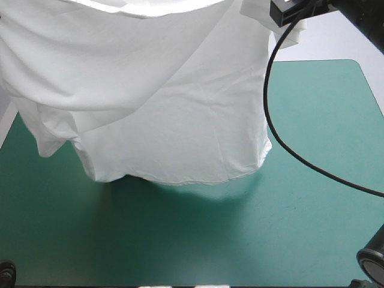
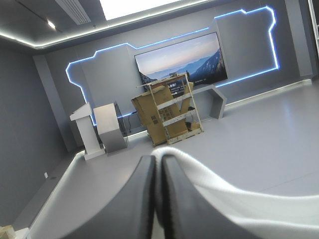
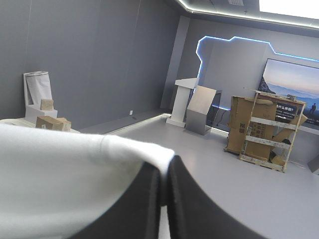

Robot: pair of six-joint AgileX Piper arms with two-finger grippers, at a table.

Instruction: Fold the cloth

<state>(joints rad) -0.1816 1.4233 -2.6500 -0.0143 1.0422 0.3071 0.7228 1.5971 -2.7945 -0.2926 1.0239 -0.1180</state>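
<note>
The white T-shirt (image 1: 162, 102) hangs lifted above the teal-green table (image 1: 300, 210), filling the upper left and middle of the high view, its hem dangling just over the cover. Both arms are raised high, and their wrist views look level into the room. My left gripper (image 2: 158, 164) is shut on the T-shirt, white cloth (image 2: 239, 204) trailing off to one side of its black fingers. My right gripper (image 3: 166, 169) is likewise shut on the T-shirt, with a white fold (image 3: 65, 179) draped beside it. In the high view the grippers themselves are hidden above the shirt.
The shirt casts a shadow (image 1: 198, 198) on the cover under its hem. Bare teal-green cover lies to the right and along the near edge.
</note>
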